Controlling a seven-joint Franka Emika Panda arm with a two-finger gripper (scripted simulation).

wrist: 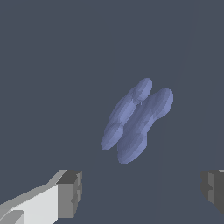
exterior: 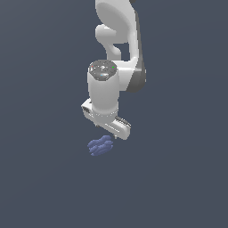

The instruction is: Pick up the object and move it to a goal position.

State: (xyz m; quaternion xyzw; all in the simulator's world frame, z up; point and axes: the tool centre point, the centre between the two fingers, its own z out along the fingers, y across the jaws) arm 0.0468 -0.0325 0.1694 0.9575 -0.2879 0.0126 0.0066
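Note:
The object (exterior: 100, 146) is a small blue-purple lumpy blob of rounded lobes lying on the dark grey floor. In the wrist view the object (wrist: 136, 120) lies between and beyond the two grey fingertips (wrist: 70, 194), which stand wide apart with nothing between them. My white gripper (exterior: 108, 132) hangs just above the object, a little toward the exterior view's right, and is open. Its fingertips are mostly hidden under the hand in the exterior view.
The white arm (exterior: 118, 40) rises behind the gripper toward the top of the exterior view. A plain dark grey surface (exterior: 178, 178) spreads all around.

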